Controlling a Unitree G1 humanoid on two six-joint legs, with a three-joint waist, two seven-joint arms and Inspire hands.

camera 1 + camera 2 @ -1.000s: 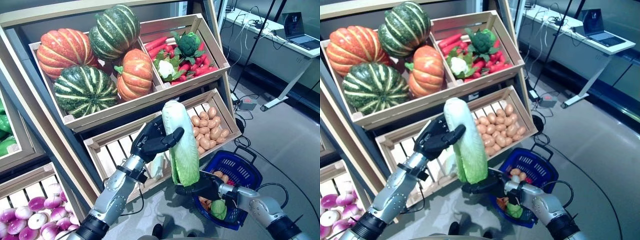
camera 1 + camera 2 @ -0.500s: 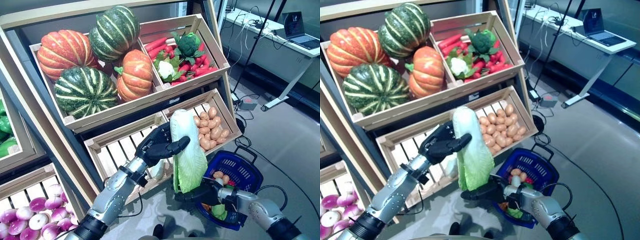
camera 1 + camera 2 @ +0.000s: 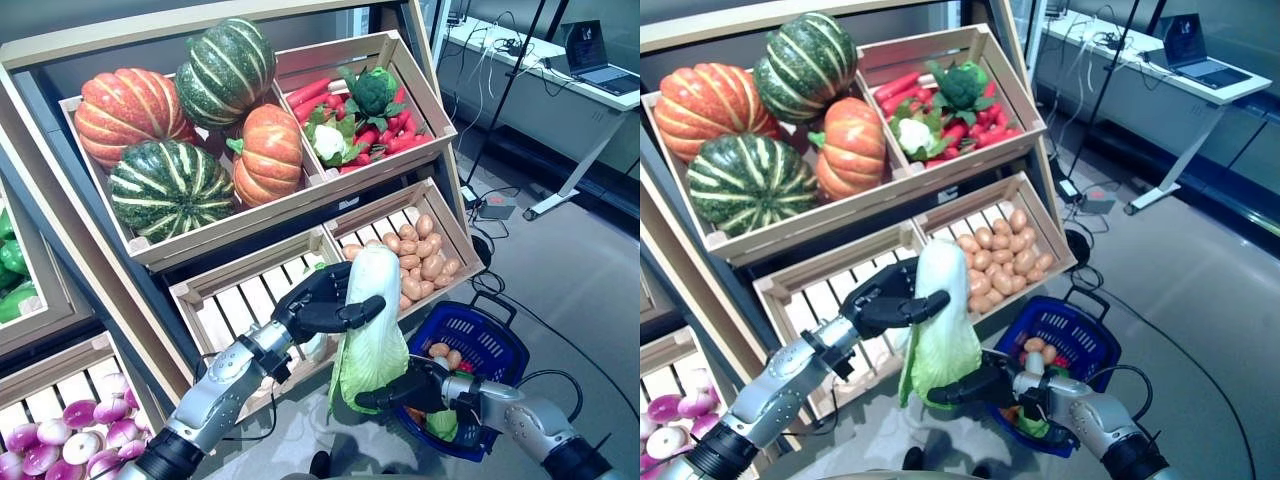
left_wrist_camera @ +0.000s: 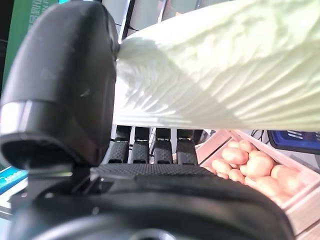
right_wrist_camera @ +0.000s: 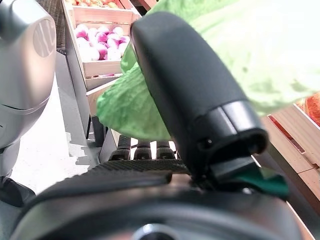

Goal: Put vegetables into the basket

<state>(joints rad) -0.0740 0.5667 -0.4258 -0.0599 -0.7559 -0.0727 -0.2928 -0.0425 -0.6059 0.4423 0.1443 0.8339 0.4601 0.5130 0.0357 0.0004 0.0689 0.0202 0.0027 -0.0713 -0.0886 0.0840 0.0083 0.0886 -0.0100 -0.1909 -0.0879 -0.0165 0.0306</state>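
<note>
Pale green leafy cabbage (image 3: 371, 330), upright, leaves flaring downward.

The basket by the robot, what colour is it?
The basket is dark blue, seen best in the left eye view.

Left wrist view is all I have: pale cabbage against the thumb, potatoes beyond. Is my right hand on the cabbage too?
Observer: Yes, the right hand has its fingers and thumb round the leafy lower end of the cabbage.
Operator: Where is the basket?
Observer: The blue basket stands on the floor, beyond the right arm and the cabbage's lower end.
Operator: Is it empty?
Observer: No, potatoes and something green lie inside.
</note>
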